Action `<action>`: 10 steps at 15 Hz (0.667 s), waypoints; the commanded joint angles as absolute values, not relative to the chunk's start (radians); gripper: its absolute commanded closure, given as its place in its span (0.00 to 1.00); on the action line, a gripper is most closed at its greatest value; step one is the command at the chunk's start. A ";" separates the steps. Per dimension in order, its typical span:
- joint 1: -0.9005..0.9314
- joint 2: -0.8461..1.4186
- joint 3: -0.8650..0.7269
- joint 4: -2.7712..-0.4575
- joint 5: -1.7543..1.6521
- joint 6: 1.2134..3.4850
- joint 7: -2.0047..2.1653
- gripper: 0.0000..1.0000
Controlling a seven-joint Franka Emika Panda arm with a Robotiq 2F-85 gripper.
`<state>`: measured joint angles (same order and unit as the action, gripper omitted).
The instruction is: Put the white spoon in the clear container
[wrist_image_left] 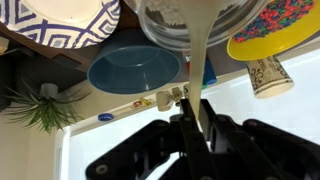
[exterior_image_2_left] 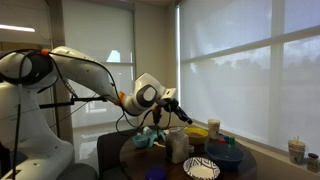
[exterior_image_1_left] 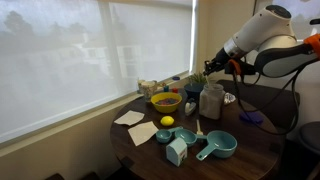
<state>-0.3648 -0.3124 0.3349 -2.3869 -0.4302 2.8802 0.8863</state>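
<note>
Gripper: jaws clamped on spoon, slim, smooth, cream-white. Jar: clear cylinder, wide-mouthed, 12 o'clock of gripper.

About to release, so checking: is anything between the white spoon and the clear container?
Nothing visible. In the wrist view the hand grips the white spoon, whose far end overlaps the clear container's mouth.

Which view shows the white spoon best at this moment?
The wrist view: the spoon runs as a pale strip from the pincer up to the mouth of the clear jar. In both exterior views it is too small to make out well; the first shows it only as a thin pale strip between the pincer and the jar.
</note>
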 commanded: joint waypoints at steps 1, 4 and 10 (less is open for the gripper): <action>-0.384 -0.318 0.369 -2.411 -0.464 2.900 0.921 0.97; -0.386 -0.318 0.378 -2.419 -0.469 2.893 0.910 0.97; -0.403 -0.322 0.389 -2.417 -0.481 2.888 0.926 0.62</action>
